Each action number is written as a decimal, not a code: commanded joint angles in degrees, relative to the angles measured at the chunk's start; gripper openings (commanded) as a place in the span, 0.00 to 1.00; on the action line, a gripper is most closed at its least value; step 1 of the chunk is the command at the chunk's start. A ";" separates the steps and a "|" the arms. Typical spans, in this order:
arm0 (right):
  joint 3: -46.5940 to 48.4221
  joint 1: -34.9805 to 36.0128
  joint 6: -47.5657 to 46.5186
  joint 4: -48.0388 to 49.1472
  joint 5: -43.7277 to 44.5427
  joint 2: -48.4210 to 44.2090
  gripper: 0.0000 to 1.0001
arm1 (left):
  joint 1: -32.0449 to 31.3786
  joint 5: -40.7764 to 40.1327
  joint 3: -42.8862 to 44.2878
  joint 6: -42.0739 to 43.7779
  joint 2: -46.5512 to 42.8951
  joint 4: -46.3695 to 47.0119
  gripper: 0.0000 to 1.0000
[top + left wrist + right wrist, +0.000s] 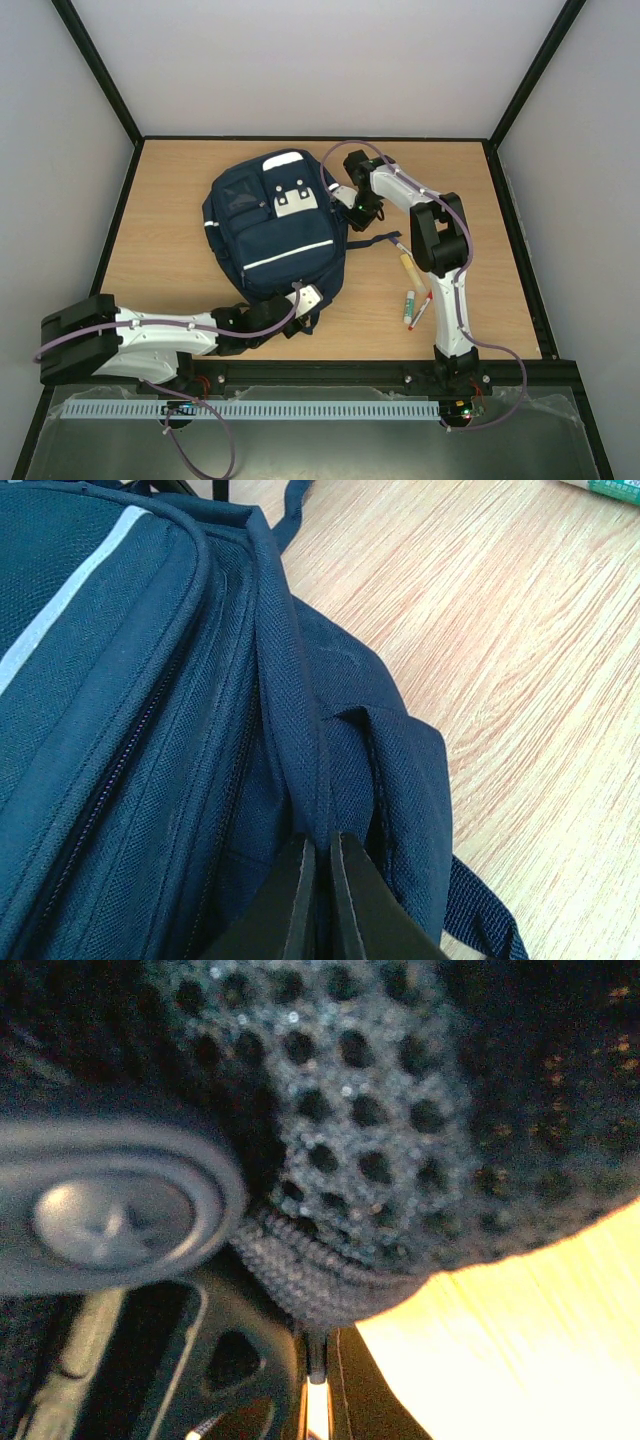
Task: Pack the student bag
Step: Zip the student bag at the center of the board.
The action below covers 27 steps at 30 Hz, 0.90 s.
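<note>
Wooden table [450, 180] bears the student bag [270, 230], left gripper [320, 842] pinching its fabric, right gripper [318, 1348] closed

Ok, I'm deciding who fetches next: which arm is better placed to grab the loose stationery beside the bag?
Right, probably. The stationery lies right of the student bag, beside the right arm; the left gripper is pinching the bag's near edge, farther away.

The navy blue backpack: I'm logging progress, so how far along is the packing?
Done: nothing looks packed yet. In hand: the left gripper is shut on the navy blue fabric backpack at its lower seam, the right gripper apparently on mesh near its top. Left: the wooden-handled brush, green-white tube and red pen lie outside, beside it.
</note>
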 commanded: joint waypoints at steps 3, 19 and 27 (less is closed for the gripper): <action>2.22 -0.67 3.12 4.38 4.44 0.97 0.03 | -2.09 -0.03 -0.74 -1.95 -2.89 -0.96 0.02; -4.37 -0.75 3.88 4.97 1.74 -8.90 0.39 | -2.39 -4.29 1.51 -5.25 -5.87 -4.37 0.43; -14.97 -0.75 4.47 2.49 -0.78 -24.99 0.54 | -2.50 -6.41 9.27 -5.61 -10.08 -9.67 0.57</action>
